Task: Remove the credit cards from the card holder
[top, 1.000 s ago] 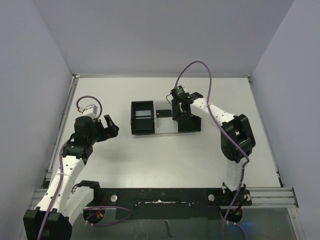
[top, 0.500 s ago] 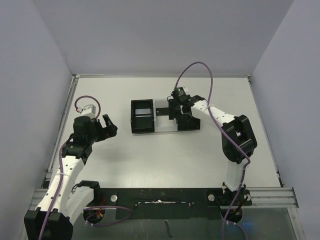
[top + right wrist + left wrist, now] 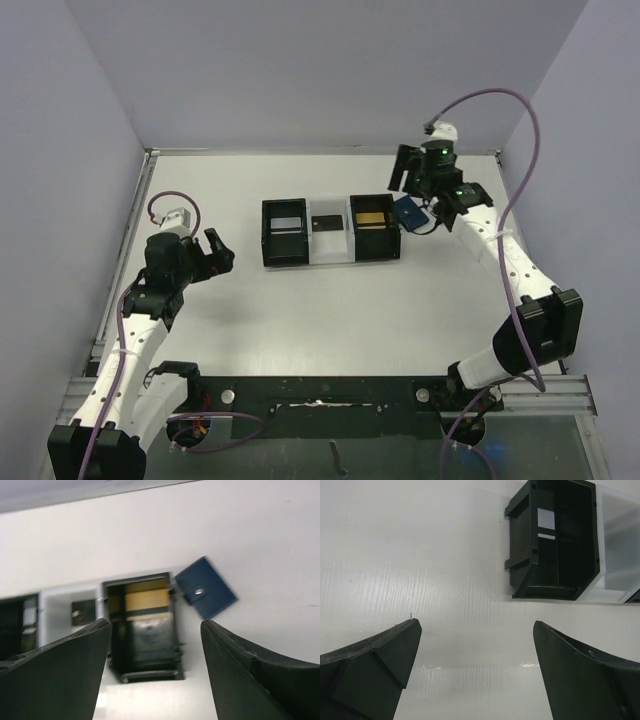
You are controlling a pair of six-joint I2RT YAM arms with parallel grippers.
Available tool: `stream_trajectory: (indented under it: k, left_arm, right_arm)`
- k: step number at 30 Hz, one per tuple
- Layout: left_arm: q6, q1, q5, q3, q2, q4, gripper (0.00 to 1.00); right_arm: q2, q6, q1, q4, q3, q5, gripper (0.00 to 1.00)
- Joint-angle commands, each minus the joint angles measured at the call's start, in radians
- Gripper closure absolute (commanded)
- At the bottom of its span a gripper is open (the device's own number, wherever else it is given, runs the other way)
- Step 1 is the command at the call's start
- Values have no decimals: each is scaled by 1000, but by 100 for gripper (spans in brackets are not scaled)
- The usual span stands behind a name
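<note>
— What has moved since a second ago?

— The right arm. It was bent over the right black box [image 3: 375,232]; now it has swung out toward the back right corner of the bench [image 3: 300,310]. The left arm has barely shifted.

— And the right tool [image 3: 412,178]?

— Its jaws stand wide apart, with nothing between them and nothing touching them. From the wrist, the fingers [image 3: 55,670] frame the boxes from well above.

— Where is the card holder [image 3: 408,211]?

— Flat on the bench, closed, clasp side up, turned at an angle. It lies just beside the far right corner of the right black box; I cannot tell whether they touch. It sits below and slightly in front of the right tool.

— The cards?

— A gold card [image 3: 372,215] lies inside the right black box. A pale card [image 3: 285,222] lies in the left black box [image 3: 285,235]. A small dark piece [image 3: 322,223] sits in the clear section [image 3: 328,240] between them.

— The left tool [image 3: 222,252]?

— Spread as wide as it goes, holding nothing, above bare bench to the left of the left black box and well apart from it.

— Room to move?

— Walls [image 3: 80,150] close the left, back and right sides. The card holder is near the back right corner, with a strip of bare bench between it and the right wall. The broadest bare stretch lies in front of the boxes, toward the arm bases.
</note>
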Motion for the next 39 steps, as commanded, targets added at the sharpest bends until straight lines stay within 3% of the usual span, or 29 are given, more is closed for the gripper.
stream_trajectory:
  k: [1, 8, 22, 28, 31, 39]
  left_arm:
    - [12, 10, 7, 38, -23, 62, 3]
    - [7, 16, 2, 38, -23, 60, 3]
    - [2, 36, 15, 41, -16, 58, 4]
    - [2, 37, 19, 49, -8, 45, 3]
    - [0, 39, 11, 53, -7, 40, 4]
    - [0, 44, 44, 46, -7, 53, 4]
  right_arm:
    - [17, -13, -195, 86, -63, -72, 26]
    - [249, -1, -350, -11, 60, -304, 26]
    - [565, -50, -361, -61, 289, -339, 26]
    - [717, -76, -361, -183, 395, -316, 26]
    - [697, -67, -361, -178, 318, -249, 27]
    - [375, 44, -360, 69, -220, -153, 36]
